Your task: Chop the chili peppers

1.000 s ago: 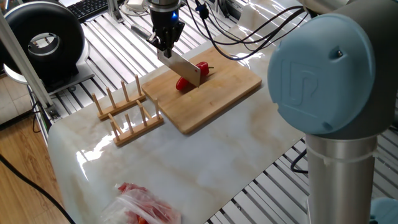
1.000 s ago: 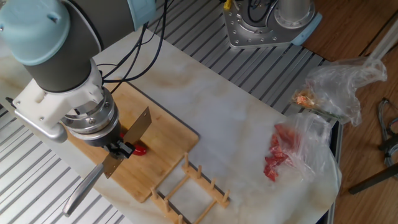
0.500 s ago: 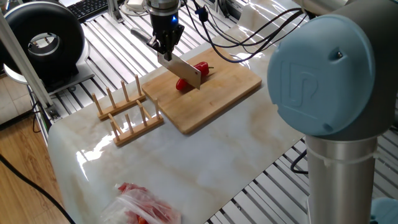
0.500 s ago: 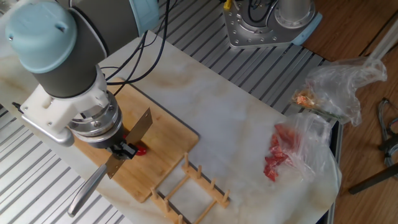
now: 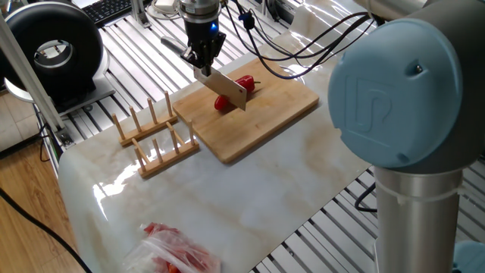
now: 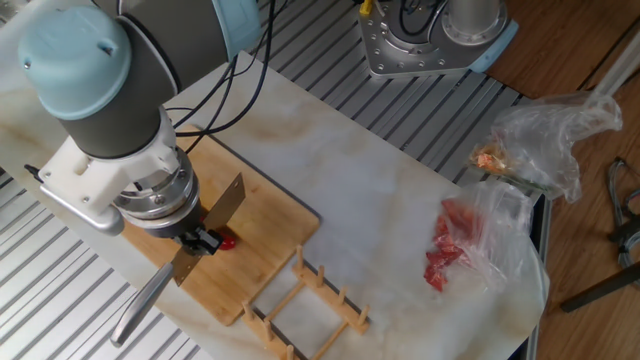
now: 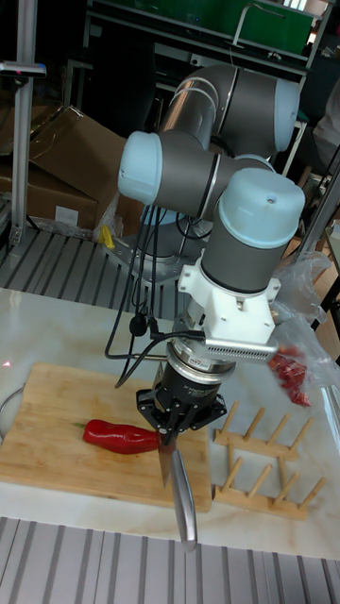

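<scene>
Red chili pepper [image 7: 118, 436] on board [image 5: 258, 117], knife [image 5: 224, 86] apparently above

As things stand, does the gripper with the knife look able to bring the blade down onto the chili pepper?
Probably yes: the gripper holds the knife right over the chili pepper on the cutting board, with nothing between them.

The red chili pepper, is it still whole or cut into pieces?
Cannot tell. The chili pepper lies on the cutting board, and the knife hides its middle.
</scene>
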Tool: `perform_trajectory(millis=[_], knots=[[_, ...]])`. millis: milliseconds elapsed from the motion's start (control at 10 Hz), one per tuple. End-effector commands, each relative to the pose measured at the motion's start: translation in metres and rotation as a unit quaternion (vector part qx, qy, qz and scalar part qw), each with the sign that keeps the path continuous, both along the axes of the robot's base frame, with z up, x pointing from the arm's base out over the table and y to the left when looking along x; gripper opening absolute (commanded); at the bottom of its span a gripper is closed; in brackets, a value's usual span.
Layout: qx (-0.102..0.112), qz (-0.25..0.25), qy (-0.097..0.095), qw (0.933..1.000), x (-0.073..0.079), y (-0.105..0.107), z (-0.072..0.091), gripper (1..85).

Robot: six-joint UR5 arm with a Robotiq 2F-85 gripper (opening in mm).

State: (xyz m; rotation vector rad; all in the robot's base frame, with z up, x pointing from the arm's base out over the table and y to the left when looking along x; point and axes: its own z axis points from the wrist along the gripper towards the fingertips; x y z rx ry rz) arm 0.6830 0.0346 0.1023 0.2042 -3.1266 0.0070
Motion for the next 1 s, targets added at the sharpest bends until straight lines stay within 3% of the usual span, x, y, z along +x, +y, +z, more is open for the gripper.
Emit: perform_trajectory(millis=[0,400,900], knots=[[0.008,-0.005,-0.001,1.0,-0.0007,0.0033,0.0035,1.3],[0.02,-0.015,0.004,0.9997,-0.0027,0.01,0.0037,1.3],[0.009,-0.016,0.004,0.9998,-0.0016,0.0069,-0.002,1.3]])
